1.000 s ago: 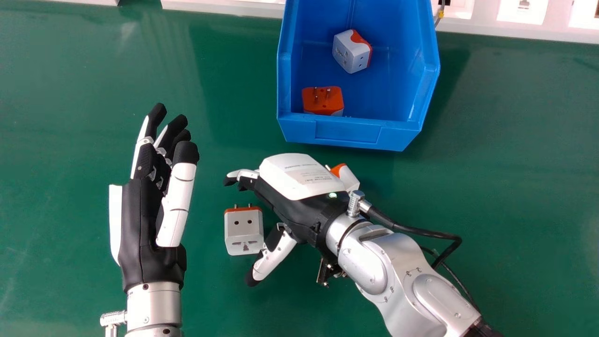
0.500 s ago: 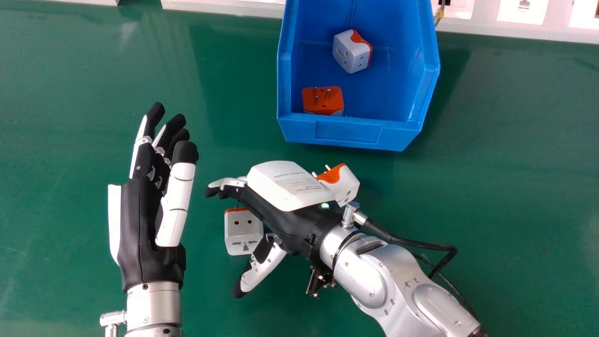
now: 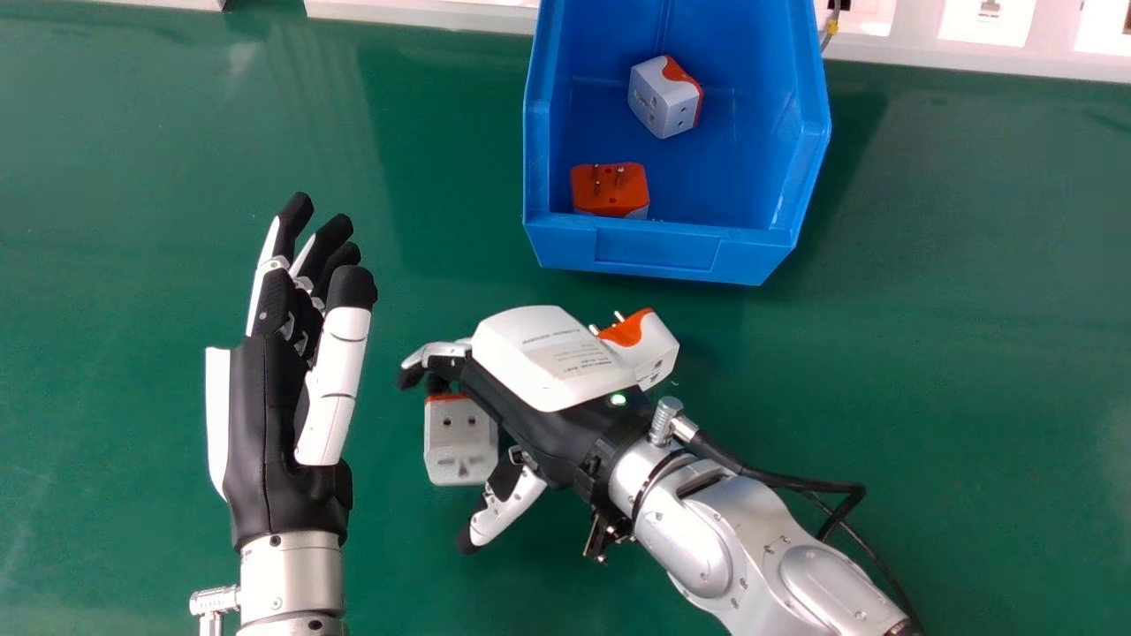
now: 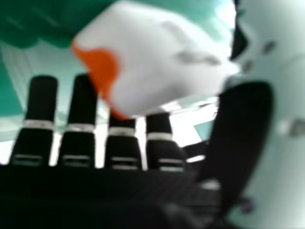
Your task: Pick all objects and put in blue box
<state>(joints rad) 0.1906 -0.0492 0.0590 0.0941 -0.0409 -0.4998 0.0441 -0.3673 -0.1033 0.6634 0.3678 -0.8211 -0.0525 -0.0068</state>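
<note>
My right hand is low over a white adapter with an orange pin side, its fingers slightly bent at the orange edge and its thumb beside the lower right corner. In the right hand view the adapter lies between the fingers and the thumb, not clasped. Another white and orange adapter sits on the table just behind the back of that hand, partly covered. The blue box holds a white adapter and one with its orange side up. My left hand is open at the left.
The green table surrounds the box and both hands. A pale strip with wall sockets runs along the table's far edge. A black cable loops off my right wrist.
My right hand has shifted left and slightly toward me over the near adapter, and its fingers have bent a little. That adapter has moved slightly toward me. My left hand is nearly still.
</note>
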